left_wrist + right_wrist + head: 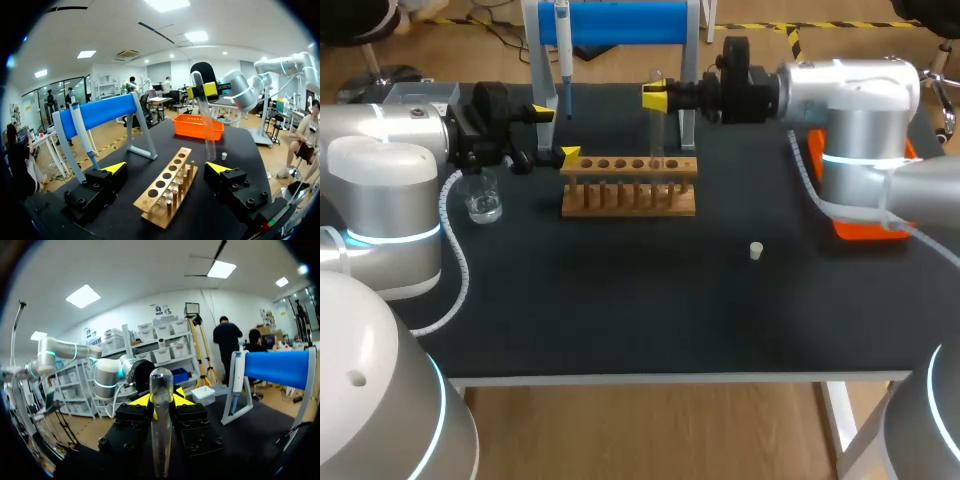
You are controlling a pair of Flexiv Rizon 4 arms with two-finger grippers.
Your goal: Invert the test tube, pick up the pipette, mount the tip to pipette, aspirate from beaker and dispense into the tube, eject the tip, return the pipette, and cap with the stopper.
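Note:
My right gripper (pixel 655 97) is shut on a clear test tube (pixel 657 125), held upright over the wooden rack (pixel 630 185). In the right wrist view the tube (pixel 161 425) runs between the yellow tips of the right gripper (pixel 161 400), and its rounded end sticks out past them. My left gripper (pixel 556 133) stands open at the rack's left end. In its own view the left gripper (pixel 166 170) has the rack (pixel 167 187) lying between its fingers, untouched. The tube (pixel 206 122) hangs beyond the rack. The pipette (pixel 563 55) hangs on the blue stand (pixel 620 22). A glass beaker (pixel 483 197) sits left of the rack. The white stopper (pixel 756 251) lies on the mat.
An orange tray (pixel 860 225) sits at the right, mostly hidden by my right arm. The blue stand's legs rise just behind the rack. The black mat (pixel 620 300) reaches to the table's front edge.

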